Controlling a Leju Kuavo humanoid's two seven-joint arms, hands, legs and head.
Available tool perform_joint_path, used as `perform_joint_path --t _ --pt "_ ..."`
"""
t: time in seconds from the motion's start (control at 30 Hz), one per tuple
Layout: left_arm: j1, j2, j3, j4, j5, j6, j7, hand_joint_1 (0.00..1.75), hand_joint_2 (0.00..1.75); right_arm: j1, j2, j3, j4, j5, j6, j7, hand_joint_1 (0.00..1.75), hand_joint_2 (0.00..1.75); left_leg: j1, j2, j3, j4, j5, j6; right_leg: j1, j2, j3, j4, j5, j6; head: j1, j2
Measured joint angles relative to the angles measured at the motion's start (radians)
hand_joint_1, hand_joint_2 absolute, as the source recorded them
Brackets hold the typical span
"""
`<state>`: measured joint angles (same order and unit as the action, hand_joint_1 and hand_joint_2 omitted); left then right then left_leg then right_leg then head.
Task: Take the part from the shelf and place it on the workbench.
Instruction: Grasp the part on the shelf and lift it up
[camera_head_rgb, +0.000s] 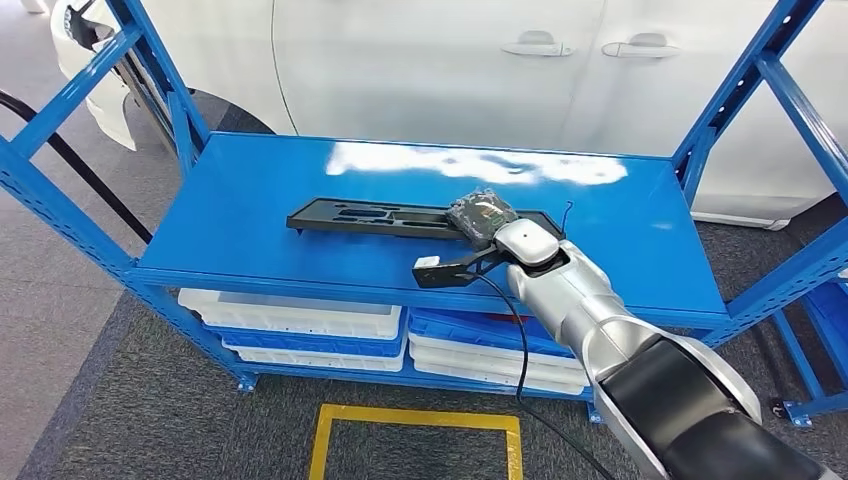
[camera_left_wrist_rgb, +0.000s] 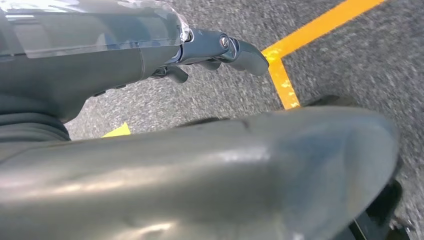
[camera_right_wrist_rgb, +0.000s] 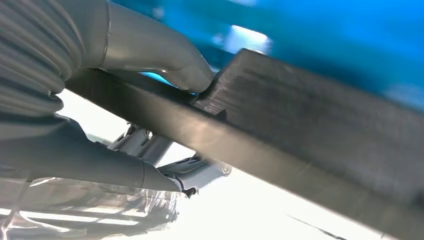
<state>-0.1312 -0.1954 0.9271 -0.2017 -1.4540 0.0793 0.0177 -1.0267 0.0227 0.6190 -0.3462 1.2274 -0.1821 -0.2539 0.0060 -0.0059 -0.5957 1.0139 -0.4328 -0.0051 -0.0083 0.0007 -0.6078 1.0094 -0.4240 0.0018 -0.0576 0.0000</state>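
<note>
1. The part (camera_head_rgb: 400, 217), a long flat black panel with cut-outs, was held across the middle of the head view above the top board of the blue shelf (camera_head_rgb: 250, 210), its long side running left to right.
2. It was over the middle of the board.
3. The right hand (camera_head_rgb: 482, 216) sat on the part's right end, just right of centre in the head view.
4. In the right wrist view the thick grey thumb (camera_right_wrist_rgb: 192, 75) pressed on one face of the dark panel (camera_right_wrist_rgb: 320, 145) and darker fingers (camera_right_wrist_rgb: 115, 167) lay under the other, so the fingers were closed narrow on the part.
5. The part looked already lifted.
6. The left hand (camera_left_wrist_rgb: 220, 50) hung over grey floor with yellow tape (camera_left_wrist_rgb: 280, 75), its fingers open and holding nothing.
</note>
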Motion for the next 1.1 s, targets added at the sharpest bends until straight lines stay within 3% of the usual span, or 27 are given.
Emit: perform_joint_path --t 0.07,0.17,0.2,0.23,0.27,0.33,0.4,0.47,0.53,0.6,0.67,0.7,0.73,0.77,0.83,0.9,0.97,1.1 --pt "0.000 0.000 -0.002 0.000 -0.005 0.006 -0.007 0.00 0.00 0.004 0.006 -0.053 -0.020 -0.108 0.013 -0.093 1.75 1.75 0.003 0.000 -0.022 0.051 -0.035 -0.010 -0.004 -0.001 0.001 -0.005 0.004 -0.013 0.000 0.000" --pt "0.000 0.000 -0.003 0.000 -0.009 0.010 -0.011 0.00 0.00 0.011 0.018 -0.118 -0.051 -0.184 0.033 -0.152 1.75 1.75 0.005 0.001 -0.115 0.253 -0.129 -0.020 -0.001 0.000 0.001 -0.005 0.003 -0.021 0.000 0.000" --pt "0.001 0.000 -0.004 0.000 -0.009 0.011 -0.011 0.00 0.00 0.013 0.019 -0.132 -0.058 -0.190 0.038 -0.154 1.75 1.75 0.005 0.001 -0.138 0.295 -0.138 -0.022 0.000 -0.001 0.002 -0.005 0.002 -0.022 0.000 0.000" --pt "0.001 0.000 -0.004 0.000 -0.010 0.011 -0.011 0.00 0.00 0.016 0.020 -0.142 -0.063 -0.193 0.040 -0.155 1.75 1.75 0.005 0.001 -0.141 0.296 -0.125 -0.022 0.001 -0.001 0.003 -0.005 0.001 -0.022 0.000 0.000" --pt "0.002 0.000 -0.004 0.000 -0.010 0.011 -0.011 0.00 0.00 0.018 0.021 -0.150 -0.069 -0.194 0.041 -0.155 1.75 1.75 0.005 0.001 -0.123 0.253 -0.094 -0.020 0.001 -0.001 0.004 -0.003 0.000 -0.021 0.000 0.000" --pt "0.002 0.000 -0.004 0.000 -0.010 0.011 -0.012 0.00 0.00 0.021 0.022 -0.162 -0.079 -0.198 0.041 -0.156 1.75 1.75 0.004 0.001 -0.053 0.104 -0.023 -0.013 0.004 0.000 0.004 0.002 -0.005 -0.015 0.000 0.000" --pt "0.001 0.000 -0.004 0.000 -0.009 0.014 -0.012 0.00 0.87 0.022 0.023 -0.173 -0.087 -0.221 0.043 -0.173 1.75 1.75 0.002 0.000 -0.014 0.017 0.004 -0.003 0.007 0.002 0.001 0.007 -0.007 -0.007 0.000 0.000" --pt "0.002 0.000 -0.004 0.000 -0.008 0.023 -0.014 0.00 1.75 0.027 0.024 -0.190 -0.101 -0.288 0.061 -0.218 1.75 1.75 0.000 -0.001 -0.014 0.010 0.004 0.008 0.008 0.003 -0.002 0.007 -0.005 0.002 0.000 0.000" --pt "0.003 0.000 -0.004 0.000 -0.007 0.037 -0.019 0.00 0.87 0.035 0.027 -0.210 -0.139 -0.411 0.108 -0.269 1.75 1.75 0.002 0.000 -0.012 0.004 0.009 0.020 0.005 0.002 -0.007 0.019 -0.016 0.014 0.000 0.000" --pt "0.002 0.000 -0.004 0.000 -0.010 0.048 -0.029 0.00 0.00 0.046 0.028 -0.228 -0.202 -0.563 0.170 -0.296 1.75 1.75 0.005 0.001 -0.010 -0.003 0.013 0.030 0.002 0.002 -0.043 0.097 -0.065 0.023 0.000 0.000" --pt "0.003 0.000 -0.007 0.000 -0.018 0.052 -0.039 0.00 0.00 0.072 0.027 -0.243 -0.279 -0.719 0.243 -0.303 1.75 1.75 0.005 0.000 -0.011 -0.003 0.013 0.034 0.001 0.002 -0.107 0.232 -0.124 0.028 0.000 0.000" --pt "0.004 0.000 -0.010 0.000 -0.021 0.052 -0.043 0.00 0.00 0.094 0.025 -0.249 -0.324 -0.800 0.284 -0.302 1.75 1.75 0.005 0.000 -0.010 -0.003 0.013 0.034 0.000 0.002 -0.130 0.279 -0.135 0.030 0.000 0.000" --pt "0.005 0.000 -0.012 0.000 -0.023 0.053 -0.046 0.00 0.00 0.122 0.021 -0.253 -0.374 -0.883 0.325 -0.298 1.75 1.75 0.005 -0.002 -0.009 -0.002 0.012 0.034 -0.001 0.002 -0.137 0.290 -0.128 0.030 0.000 0.000" --pt "0.007 -0.001 -0.014 0.000 -0.024 0.054 -0.048 0.00 0.00 0.152 0.016 -0.255 -0.431 -0.964 0.361 -0.292 1.75 1.75 0.005 -0.004 -0.008 -0.001 0.011 0.034 -0.001 0.002 -0.124 0.259 -0.101 0.029 0.000 0.000" --pt "0.009 -0.003 -0.016 0.000 -0.024 0.055 -0.049 0.00 0.00 0.209 0.005 -0.255 -0.541 -1.088 0.407 -0.283 1.75 1.75 0.004 -0.008 -0.007 0.001 0.008 0.031 -0.001 0.001 -0.058 0.119 -0.033 0.020 0.000 0.000" --pt "0.011 -0.005 -0.019 0.000 -0.024 0.055 -0.050 0.00 0.00 0.270 -0.006 -0.254 -0.643 -1.173 0.437 -0.282 1.75 1.75 0.002 -0.009 -0.007 0.003 0.004 0.023 0.005 0.000 -0.012 0.019 -0.001 0.010 0.000 0.000" --pt "0.013 -0.007 -0.020 0.000 -0.024 0.056 -0.050 0.00 0.00 0.341 -0.016 -0.248 -0.731 -1.229 0.456 -0.284 1.75 1.75 0.001 -0.009 -0.006 0.001 0.003 0.013 0.011 0.002 -0.006 0.002 -0.001 0.003 0.000 0.000" --pt "0.014 -0.007 -0.021 0.000 -0.022 0.056 -0.050 0.00 0.00 0.409 -0.025 -0.238 -0.810 -1.260 0.468 -0.289 1.75 1.75 -0.003 -0.008 -0.003 -0.001 -0.001 0.000 0.002 0.004 -0.001 -0.007 0.003 -0.008 0.000 0.000"
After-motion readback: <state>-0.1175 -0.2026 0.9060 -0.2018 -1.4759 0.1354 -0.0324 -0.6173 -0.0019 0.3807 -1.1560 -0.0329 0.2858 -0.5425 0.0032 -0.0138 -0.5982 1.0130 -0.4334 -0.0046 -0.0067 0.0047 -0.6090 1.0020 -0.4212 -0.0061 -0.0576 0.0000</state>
